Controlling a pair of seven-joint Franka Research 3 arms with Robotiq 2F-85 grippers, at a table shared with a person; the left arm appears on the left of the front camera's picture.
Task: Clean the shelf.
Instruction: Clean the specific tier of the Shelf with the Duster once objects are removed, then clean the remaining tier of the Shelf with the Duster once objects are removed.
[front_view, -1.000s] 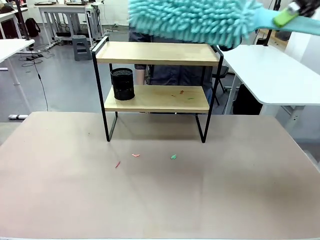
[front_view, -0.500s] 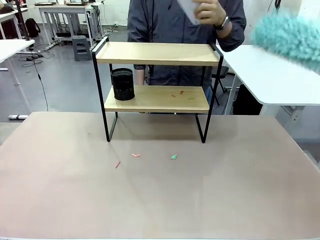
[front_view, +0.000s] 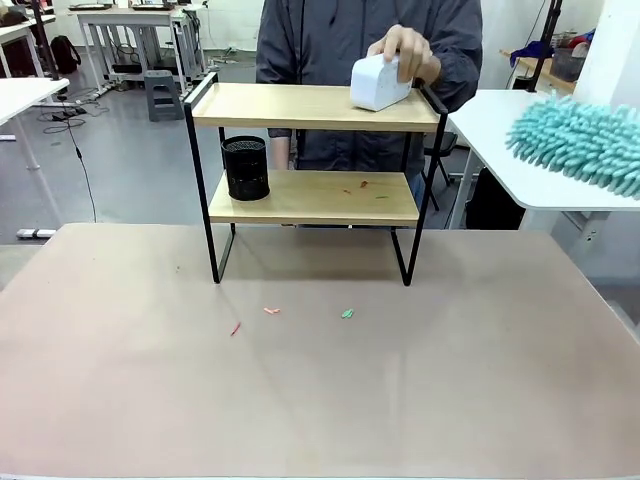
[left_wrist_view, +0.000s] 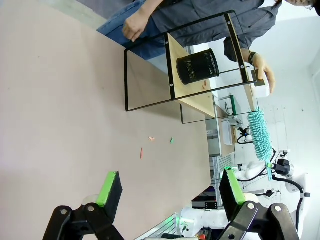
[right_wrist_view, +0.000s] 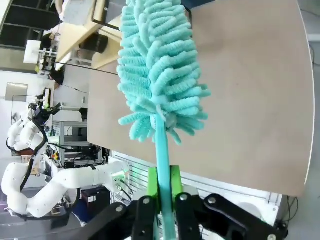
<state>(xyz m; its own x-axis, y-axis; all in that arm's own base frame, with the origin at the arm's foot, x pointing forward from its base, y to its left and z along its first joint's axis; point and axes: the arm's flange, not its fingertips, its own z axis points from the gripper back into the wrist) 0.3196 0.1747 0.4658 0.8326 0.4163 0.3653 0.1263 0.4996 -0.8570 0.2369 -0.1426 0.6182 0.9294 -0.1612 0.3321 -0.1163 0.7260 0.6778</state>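
Right tool (right_wrist_view: 161, 186) clamped on handle of duster (front_view: 583, 146), at 3 o'clock of shelf (front_view: 290, 105); left tool (left_wrist_view: 170, 189) wide open, empty. I fear sweeping in strikes person's hand (front_view: 405, 50), topples white box (front_view: 378, 84).

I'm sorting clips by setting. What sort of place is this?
Probably a lab or workshop rather than a home: rows of white work tables, loose cables trailing over a bare grey floor, and a step stool.
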